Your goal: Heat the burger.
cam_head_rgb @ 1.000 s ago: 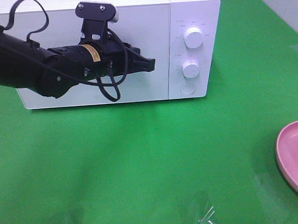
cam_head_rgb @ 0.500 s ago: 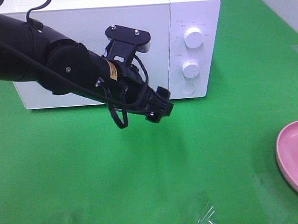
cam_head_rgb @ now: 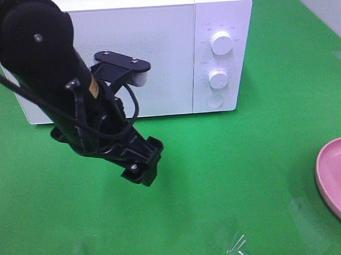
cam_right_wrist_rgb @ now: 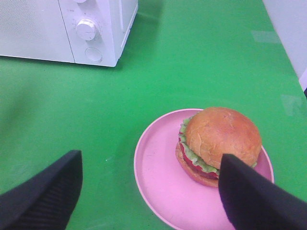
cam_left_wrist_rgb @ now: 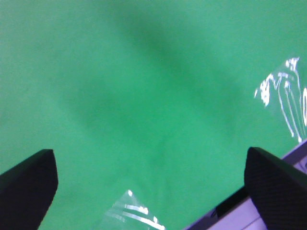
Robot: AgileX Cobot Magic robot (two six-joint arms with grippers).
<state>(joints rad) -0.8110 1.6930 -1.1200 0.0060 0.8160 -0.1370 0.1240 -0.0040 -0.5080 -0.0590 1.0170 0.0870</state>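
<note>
Textured black fingers of your left end effector point(cam_head_rgb: 143, 166) stand spread, empty, above the smooth green worktop point(cam_head_rgb: 230, 176). Your right end effector point(cam_right_wrist_rgb: 148, 191) gapes over the domed, glossy burger point(cam_right_wrist_rgb: 219, 143) on its round pink plate point(cam_right_wrist_rgb: 158, 177), well apart from the boxy white microwave point(cam_head_rgb: 155, 48).
</note>
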